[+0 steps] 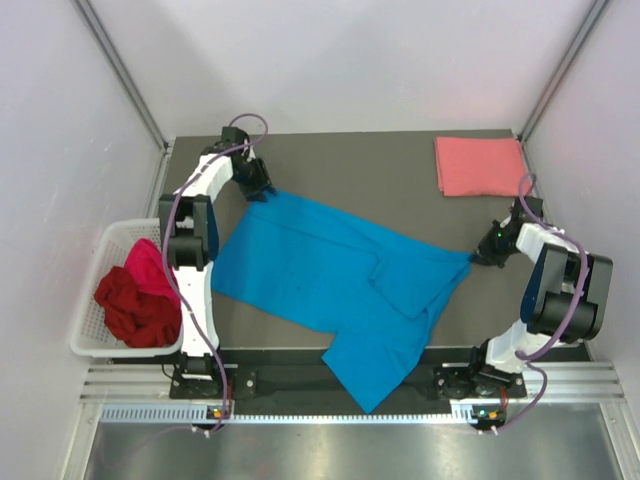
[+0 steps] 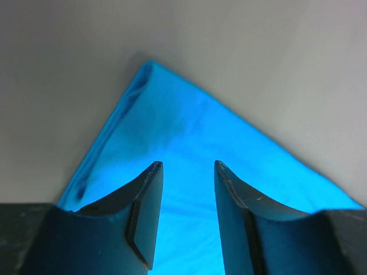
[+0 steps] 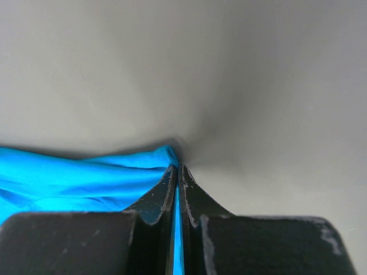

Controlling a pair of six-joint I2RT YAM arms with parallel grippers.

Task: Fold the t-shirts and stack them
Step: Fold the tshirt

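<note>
Blue cloth shows in the gap between the left jaws. They stand apart, right over the far left corner of the blue t-shirt (image 1: pixel 340 280). That corner lies flat on the worktop (image 1: pixel 380 170) under them, with a little fold along its left edge. The right jaws are pressed together, and a thin strip of the same blue t-shirt is clamped between them at its right tip.

The blue t-shirt is spread out wide in the middle of the worktop, from the left jaws across to the right jaws. It has some soft bumps and a folded flap near the right side. Its near part hangs over the front edge of the worktop and lies across the black bar (image 1: pixel 300 378) there, between the two arm bases.

The salmon pink t-shirt (image 1: pixel 480 166) sits folded in a neat square at the far right corner, well apart from the blue one. A white plastic basket (image 1: pixel 112 238) stands just off the left side of the worktop, beside the left arm (image 1: pixel 195 230). In it lie the dark red t-shirt (image 1: pixel 135 305) and the magenta t-shirt (image 1: pixel 148 262), both in a heap and touching each other. The right arm (image 1: pixel 560 285) bends in from the right edge. Thin purple cables (image 1: pixel 180 200) loop along both arms.

The worktop is dark grey and smooth. Plain pale walls (image 1: pixel 350 60) stand around it on three sides. A shiny metal strip (image 1: pixel 330 440) runs along the front.
</note>
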